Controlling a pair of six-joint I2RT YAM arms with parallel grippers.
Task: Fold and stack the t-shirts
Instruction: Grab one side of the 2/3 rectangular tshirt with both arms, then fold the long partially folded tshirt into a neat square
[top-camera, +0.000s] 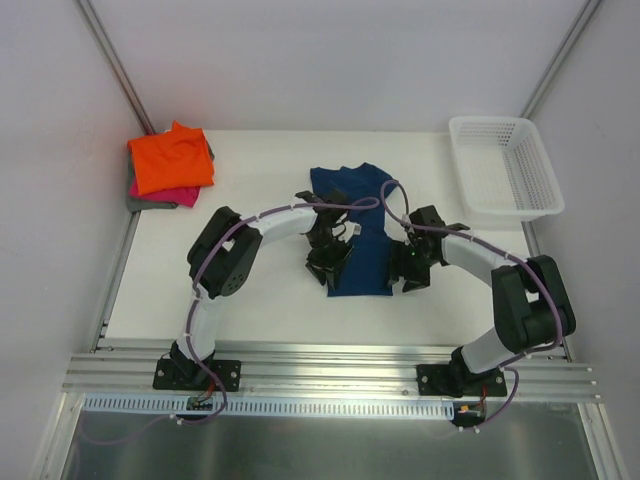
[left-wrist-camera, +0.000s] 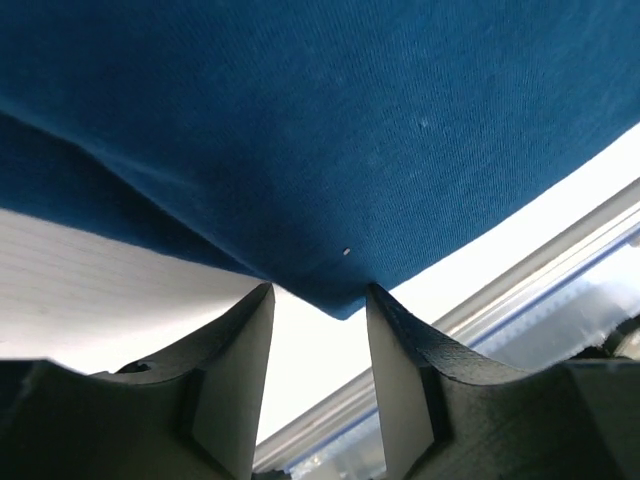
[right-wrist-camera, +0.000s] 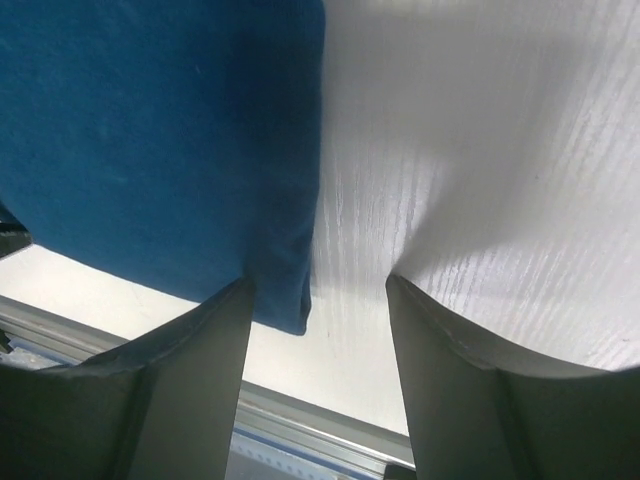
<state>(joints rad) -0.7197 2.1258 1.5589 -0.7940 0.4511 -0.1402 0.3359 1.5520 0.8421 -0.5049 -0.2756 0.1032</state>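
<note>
A navy blue t-shirt (top-camera: 360, 230) lies in the middle of the white table, folded into a long strip with its collar at the far end. My left gripper (top-camera: 325, 262) is at the strip's near left corner. In the left wrist view the navy cloth (left-wrist-camera: 320, 130) fills the top, and its corner tip sits between the tips of my open left gripper (left-wrist-camera: 318, 295). My right gripper (top-camera: 408, 272) is at the near right corner. In the right wrist view the shirt's folded edge (right-wrist-camera: 150, 130) ends beside the left finger of my open right gripper (right-wrist-camera: 318, 283). Bare table shows between both pairs of jaws.
Folded orange (top-camera: 170, 157), pink (top-camera: 175, 195) and grey (top-camera: 135, 200) t-shirts are stacked at the far left corner. A white lattice basket (top-camera: 505, 165) stands at the far right. An aluminium rail (top-camera: 330, 365) runs along the table's near edge.
</note>
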